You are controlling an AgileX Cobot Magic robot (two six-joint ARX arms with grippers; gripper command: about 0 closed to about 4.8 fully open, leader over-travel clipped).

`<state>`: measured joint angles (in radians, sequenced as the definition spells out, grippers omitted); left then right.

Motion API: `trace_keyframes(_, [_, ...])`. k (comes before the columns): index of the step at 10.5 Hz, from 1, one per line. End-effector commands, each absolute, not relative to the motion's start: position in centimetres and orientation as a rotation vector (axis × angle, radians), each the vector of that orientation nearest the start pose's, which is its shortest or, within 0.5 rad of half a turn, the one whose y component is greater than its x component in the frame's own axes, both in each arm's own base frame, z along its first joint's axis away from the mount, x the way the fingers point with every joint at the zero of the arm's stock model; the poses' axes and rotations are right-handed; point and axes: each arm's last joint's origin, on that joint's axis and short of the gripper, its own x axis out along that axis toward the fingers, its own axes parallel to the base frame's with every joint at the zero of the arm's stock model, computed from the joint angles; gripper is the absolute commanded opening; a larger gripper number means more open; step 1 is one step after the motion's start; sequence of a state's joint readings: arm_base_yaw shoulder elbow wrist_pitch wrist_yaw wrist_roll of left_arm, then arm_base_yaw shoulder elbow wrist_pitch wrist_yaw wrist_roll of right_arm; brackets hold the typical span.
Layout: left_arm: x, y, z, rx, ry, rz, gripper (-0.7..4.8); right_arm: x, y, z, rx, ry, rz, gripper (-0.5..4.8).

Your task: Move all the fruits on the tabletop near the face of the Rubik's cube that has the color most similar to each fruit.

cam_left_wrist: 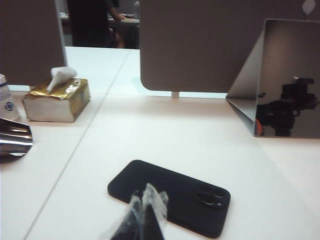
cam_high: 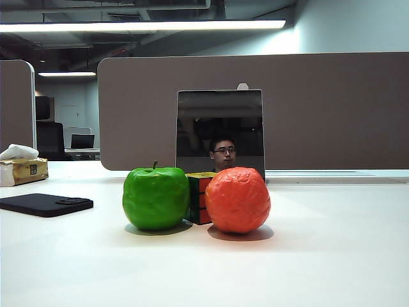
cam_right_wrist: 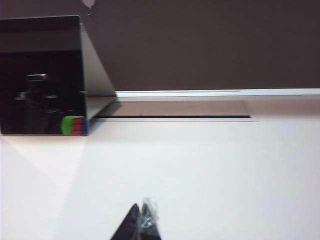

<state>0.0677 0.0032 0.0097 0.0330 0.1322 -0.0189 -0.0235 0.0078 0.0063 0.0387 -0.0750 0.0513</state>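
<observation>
In the exterior view a glossy green apple (cam_high: 155,198) stands on the white tabletop (cam_high: 319,262), close against the left side of the small Rubik's cube (cam_high: 199,194). The cube shows a yellow top and red stickers. A wrinkled orange-red fruit (cam_high: 238,199) sits at the cube's right and hides part of it. Neither gripper appears in this view. My left gripper (cam_left_wrist: 145,207) is shut on nothing, its tips in the air short of a black phone (cam_left_wrist: 170,196). My right gripper (cam_right_wrist: 141,219) is shut and empty above bare table, far from the fruits.
A standing mirror (cam_high: 219,128) is right behind the cube; in the right wrist view the mirror (cam_right_wrist: 42,75) reflects green and red patches. The black phone (cam_high: 45,204) and a tissue box (cam_high: 22,167) lie at the left. A brown partition (cam_high: 319,109) closes the back.
</observation>
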Motion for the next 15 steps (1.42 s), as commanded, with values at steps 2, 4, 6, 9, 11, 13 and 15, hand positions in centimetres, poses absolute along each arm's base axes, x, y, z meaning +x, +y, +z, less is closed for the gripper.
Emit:
trace_keyframes(2, [9.68,0.36,17.29,-0.013,-0.068,-0.037,-0.05,9.76,-0.2,16.89,-0.009,-0.033,-0.009,-0.01])
trace_keyframes(4, [9.68,0.36,17.29,-0.013,-0.068,-0.037,-0.05,9.76,-0.28,16.85,-0.008,-0.028,-0.036,-0.01])
trace_keyframes(6, [9.68,0.37,17.32,-0.014,-0.069,-0.034,-0.05,9.76,-0.26,16.84,-0.008,-0.027,-0.029,-0.01])
trace_keyframes(9, [9.67,0.3,17.4,-0.035,-0.075,-0.057,-0.05,9.76,-0.24,16.84,-0.007,-0.027,-0.024,-0.01])
trace_keyframes(11, [9.67,0.17,17.29,-0.058,-0.063,-0.082,-0.05,9.76,-0.24,16.84,-0.007,-0.027,-0.024,-0.01])
trace_keyframes(13, [9.68,-0.24,17.25,-0.055,-0.058,-0.112,-0.05,9.76,-0.24,16.83,-0.007,-0.026,-0.023,-0.01])
trace_keyframes(15, [9.69,-0.35,17.17,-0.057,-0.05,-0.111,-0.05,9.76,-0.24,16.83,-0.007,-0.026,-0.023,-0.01])
